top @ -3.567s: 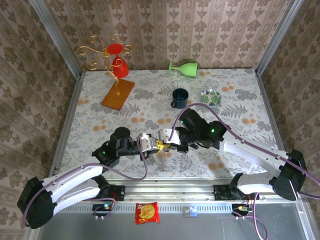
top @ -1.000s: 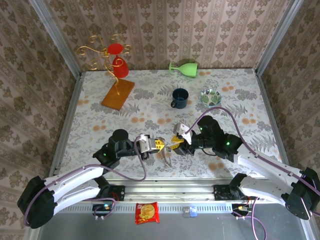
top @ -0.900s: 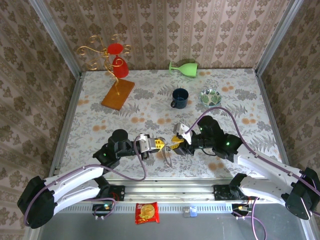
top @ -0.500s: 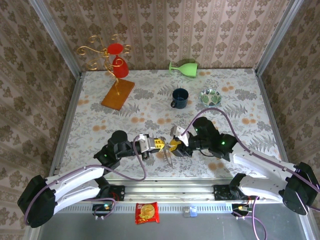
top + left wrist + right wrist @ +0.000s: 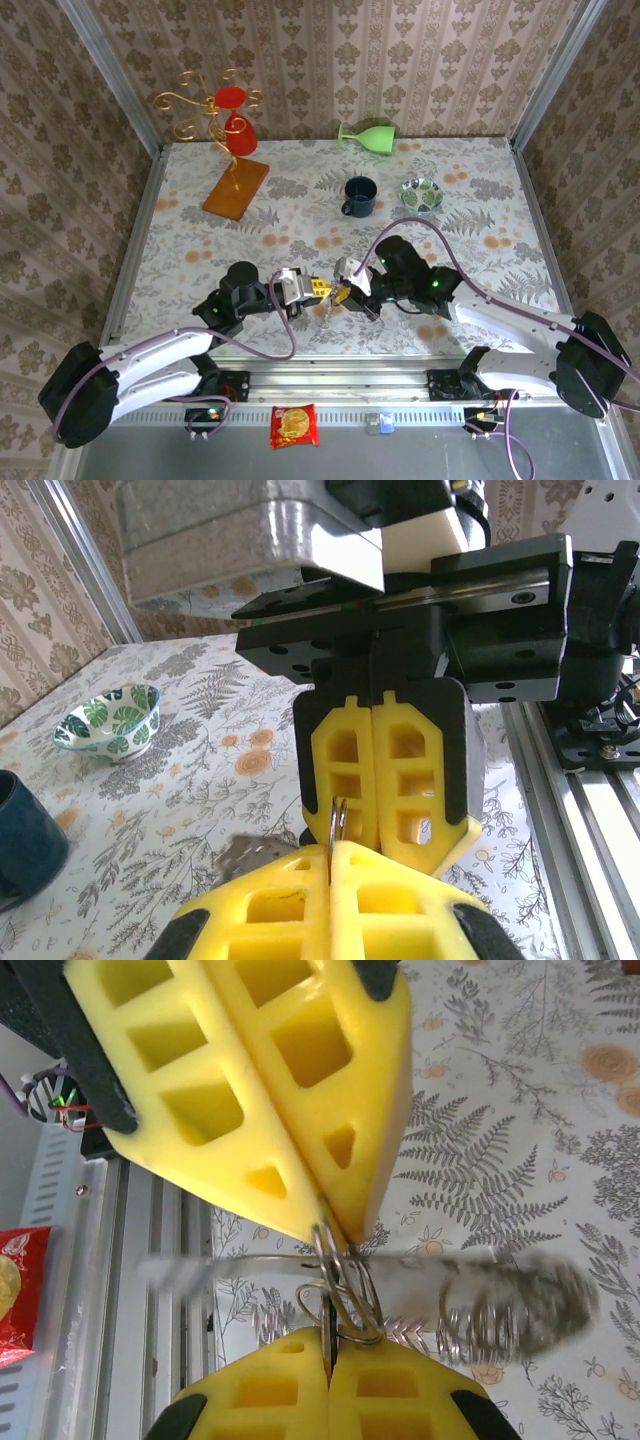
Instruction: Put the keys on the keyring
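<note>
Jaws meet tip to tip over the near tabletop (image 5: 480, 180): I see the left gripper (image 5: 319, 290) pinching the keyring (image 5: 342, 1295), the right gripper (image 5: 344, 294) clamping a thin metal piece (image 5: 328, 1338).

Bright, even light, soft shadows; right wrist view shows motion blur.

White arms (image 5: 150, 360), purple cables (image 5: 412, 221), yellow end effector fingers (image 5: 400, 770).
</note>
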{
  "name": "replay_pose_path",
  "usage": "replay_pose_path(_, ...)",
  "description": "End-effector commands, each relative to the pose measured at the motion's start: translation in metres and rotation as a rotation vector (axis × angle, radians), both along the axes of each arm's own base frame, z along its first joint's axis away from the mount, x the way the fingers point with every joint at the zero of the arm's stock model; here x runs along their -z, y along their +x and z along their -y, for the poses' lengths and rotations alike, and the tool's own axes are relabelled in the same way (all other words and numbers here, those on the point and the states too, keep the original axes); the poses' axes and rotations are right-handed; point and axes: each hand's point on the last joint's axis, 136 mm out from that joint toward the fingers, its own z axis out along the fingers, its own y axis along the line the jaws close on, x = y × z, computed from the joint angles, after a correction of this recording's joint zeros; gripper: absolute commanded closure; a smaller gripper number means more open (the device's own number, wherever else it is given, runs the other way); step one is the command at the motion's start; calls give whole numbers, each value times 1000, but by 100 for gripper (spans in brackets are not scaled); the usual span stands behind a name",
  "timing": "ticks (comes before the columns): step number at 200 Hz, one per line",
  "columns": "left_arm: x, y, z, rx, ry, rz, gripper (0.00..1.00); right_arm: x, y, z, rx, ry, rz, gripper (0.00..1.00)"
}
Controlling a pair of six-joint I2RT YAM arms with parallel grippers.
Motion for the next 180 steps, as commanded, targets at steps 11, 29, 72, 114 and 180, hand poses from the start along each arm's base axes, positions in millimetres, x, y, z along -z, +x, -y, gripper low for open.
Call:
replay_pose_path(11,-19,-2,2,7,-65,51,100,-14,2,0,6,7,47,90)
replay_pose_path(29,-15,-4,2,13,-52,50,100,-17,4,7,38,14,75,75)
replay_pose_path(72,-13,-7,3,29,-48,52,100,-23,3,23,69,29,125,65)
replay_pose_path(114,-15,-11,5,57,-67,47,100,-38,5,17,63,106,156,69)
replay_pose_path(180,-16,-13,6,70,-81,41,100,-43,4,4,19,161,131,76)
